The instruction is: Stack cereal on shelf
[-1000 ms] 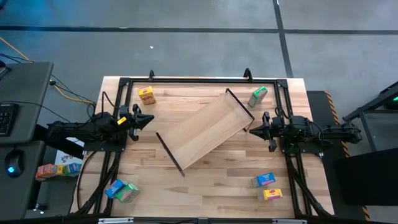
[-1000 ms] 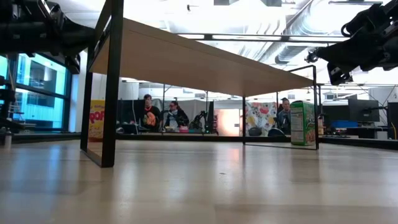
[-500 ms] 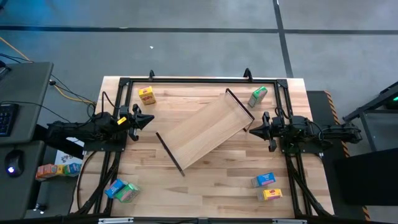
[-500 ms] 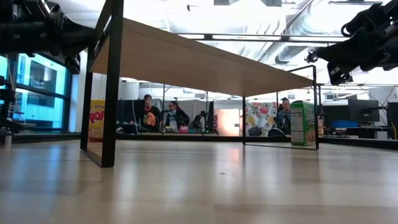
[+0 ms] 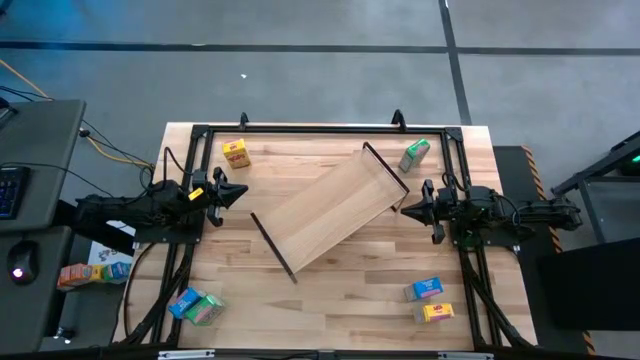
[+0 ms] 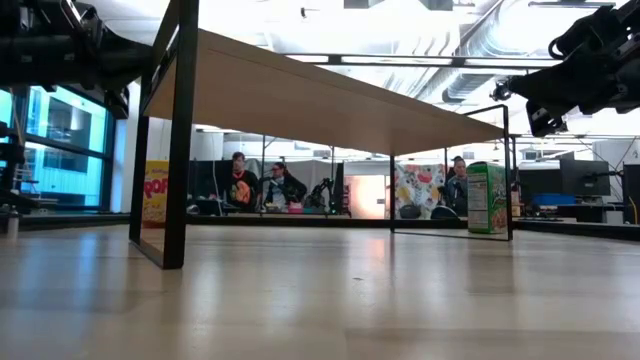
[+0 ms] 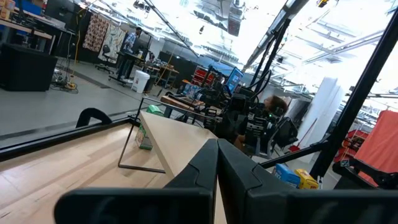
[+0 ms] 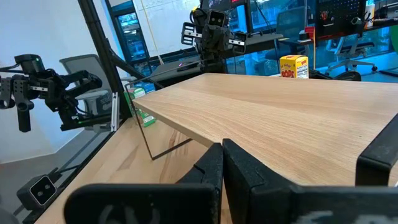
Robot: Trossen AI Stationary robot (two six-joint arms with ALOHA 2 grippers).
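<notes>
1. Beyond the table, the low view looks into an open office where people (image 6: pixel 240 182) sit well back from the work; the plank-patterned tabletop (image 5: pixel 350 290) carries everything else.

2. Largest on it is the shelf (image 5: pixel 330 210), lying diagonally across the middle between the two arms, its thin dark end panels (image 5: pixel 272 246) at either end. Because it sits skewed, a box brought in square to the table could, I judge, catch a panel or the board's edge and shove the shelf round.

3. Both arms wait at the table's sides. The left gripper (image 5: pixel 236 193) hangs near the shelf's lower-left end; the right gripper (image 5: pixel 405 208) hangs just beside the upper-right panel. Any forward reach by the right arm risks knocking that panel, being so close.

4. Each pincer is fully closed and holds nothing; neither touches a box. In both wrist views the dark fingers (image 8: pixel 219 163) meet with no gap. A descent onto a box with fingers closed would likely tip it instead of gripping it.

5. The cereal lies scattered and unstacked:
   - green box (image 5: pixel 414 155) near the far-right corner, upright, easily toppled;
   - yellow box (image 5: pixel 236 152) at far left;
   - blue box (image 5: pixel 428 288) and a second yellow box (image 5: pixel 436 312) at near right;
   - blue-and-green pair (image 5: pixel 196 305) at near left, touching, so grasping one may drag the other.
</notes>
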